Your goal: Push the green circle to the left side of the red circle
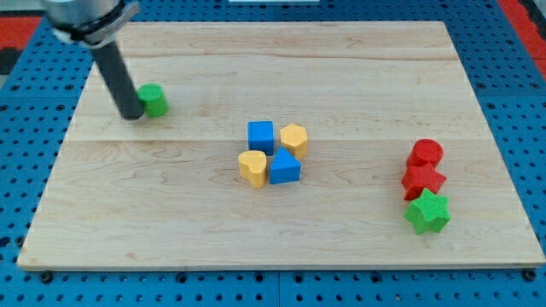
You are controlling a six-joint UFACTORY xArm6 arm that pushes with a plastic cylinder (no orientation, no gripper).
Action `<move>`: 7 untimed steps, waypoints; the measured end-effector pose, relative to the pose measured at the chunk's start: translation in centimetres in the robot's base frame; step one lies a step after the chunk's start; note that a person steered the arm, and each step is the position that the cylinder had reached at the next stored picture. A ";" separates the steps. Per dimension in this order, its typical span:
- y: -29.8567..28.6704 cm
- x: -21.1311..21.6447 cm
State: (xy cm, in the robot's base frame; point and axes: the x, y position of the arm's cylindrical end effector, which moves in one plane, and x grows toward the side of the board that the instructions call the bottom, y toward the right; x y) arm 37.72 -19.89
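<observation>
Straight, round, matte black rod, smooth and unmarked along its visible length, ending in a blunt flat tip [133, 116], topped by a wider, blurred cylindrical collar of grey and silver metal with a dark band, cropped by the view's upper edge.

The rod's tip [132, 114] touches the left side of the green circle [153, 100] at the far left of the wooden board [358, 68]. The red circle [425, 153] sits far right, above a red star [423, 180] and green star [427, 212].
</observation>
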 end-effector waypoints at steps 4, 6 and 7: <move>13.5 -2.5; 26.2 0.1; 28.3 4.7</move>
State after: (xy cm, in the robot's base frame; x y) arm 42.38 8.41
